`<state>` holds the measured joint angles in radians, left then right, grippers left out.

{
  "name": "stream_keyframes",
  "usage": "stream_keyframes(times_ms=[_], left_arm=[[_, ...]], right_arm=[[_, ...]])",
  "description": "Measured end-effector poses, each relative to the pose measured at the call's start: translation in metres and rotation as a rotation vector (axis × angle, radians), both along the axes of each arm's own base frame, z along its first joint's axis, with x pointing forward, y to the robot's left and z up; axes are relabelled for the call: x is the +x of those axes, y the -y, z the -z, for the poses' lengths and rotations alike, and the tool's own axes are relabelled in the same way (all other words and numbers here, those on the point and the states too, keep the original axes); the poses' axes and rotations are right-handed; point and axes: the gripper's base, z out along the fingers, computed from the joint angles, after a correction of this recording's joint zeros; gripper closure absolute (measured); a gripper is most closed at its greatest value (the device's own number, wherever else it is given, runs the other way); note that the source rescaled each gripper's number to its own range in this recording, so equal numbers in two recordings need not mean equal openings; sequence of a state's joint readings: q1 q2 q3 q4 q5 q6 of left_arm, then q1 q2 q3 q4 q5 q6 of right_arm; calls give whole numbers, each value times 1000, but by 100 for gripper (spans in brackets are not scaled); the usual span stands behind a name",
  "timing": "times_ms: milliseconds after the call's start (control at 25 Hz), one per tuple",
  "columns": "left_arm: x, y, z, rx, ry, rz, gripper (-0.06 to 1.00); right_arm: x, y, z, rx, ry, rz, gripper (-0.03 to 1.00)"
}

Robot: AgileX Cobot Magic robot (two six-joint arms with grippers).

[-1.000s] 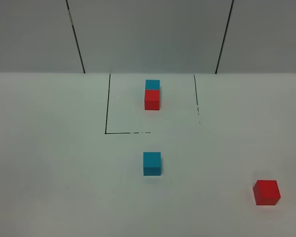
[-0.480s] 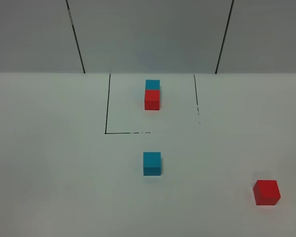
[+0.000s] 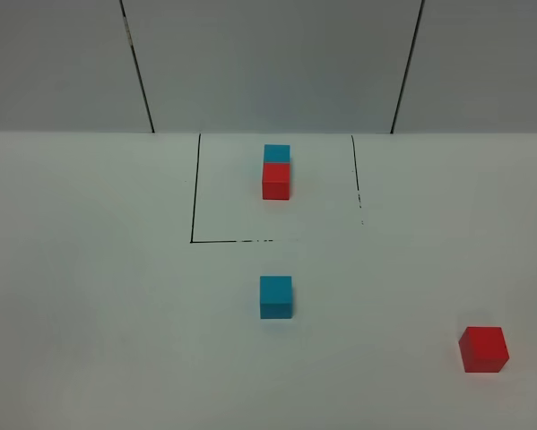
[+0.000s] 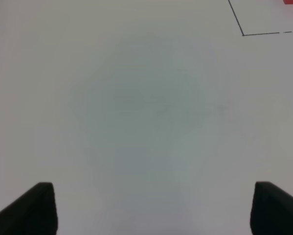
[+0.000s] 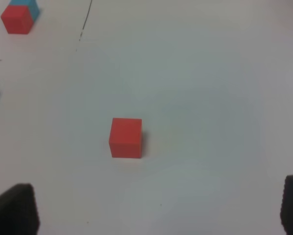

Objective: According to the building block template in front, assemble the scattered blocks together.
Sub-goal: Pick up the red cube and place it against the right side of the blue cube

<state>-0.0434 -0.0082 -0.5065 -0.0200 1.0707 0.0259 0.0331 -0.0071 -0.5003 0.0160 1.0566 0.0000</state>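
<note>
"End effectors first: left end effector (image 4: 151, 208) hung over bare white worktop (image 3: 89, 296), fingers wide apart, nothing between them. Likewise the right end effector (image 5: 156, 205): spread, empty, with the loose red matte cube (image 5: 125, 137) ahead of its fingers, not between them."

"Where did the blocks lie?"

"Loose cyan-blue matte cube (image 3: 276, 296) sat just in front of the thin black-lined rectangle outline (image 3: 194, 193), near the middle. The red one lay well apart, off to the right and nearer the camera. Inside the outline, the template cyan-blue cube (image 3: 277, 153) and template red cube (image 3: 276, 180) touched."

"Step?"

"Judged it the very start: neither loose cube gripped, nothing joined. Next move probably called for the right end effector to drop over the red cube, straddle two opposite faces, close, and carry it across."

"Which way should the pair run?"

"Template's long axis ran front to back in the high view, cyan-blue far, red near. So red belonged against the near face of the loose cyan-blue cube. Single cubes had no long axis. The cyan-blue one sat square to the outline, while the red looked slightly turned and would want squaring."
</note>
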Motion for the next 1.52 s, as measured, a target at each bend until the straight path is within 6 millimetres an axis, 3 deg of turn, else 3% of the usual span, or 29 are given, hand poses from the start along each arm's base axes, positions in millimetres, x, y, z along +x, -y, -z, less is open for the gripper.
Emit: stream_keyframes(times_ms=[880,1040,1200,1400,1520], left_arm=[[0,0,0,0,0,0,6],[0,0,0,0,0,0,6],[0,0,0,0,0,0,6],[0,0,0,0,0,0,6],[0,0,0,0,0,0,6]], right_arm=[[4,2,-1,-25,-38,16,-3],[32,1,-6,-31,-192,14,-3],[75,-1,-13,-27,-367,6,-3],[146,-4,-14,-52,-590,-11,-3],[191,-6,-1,-48,-707,-27,-3]])
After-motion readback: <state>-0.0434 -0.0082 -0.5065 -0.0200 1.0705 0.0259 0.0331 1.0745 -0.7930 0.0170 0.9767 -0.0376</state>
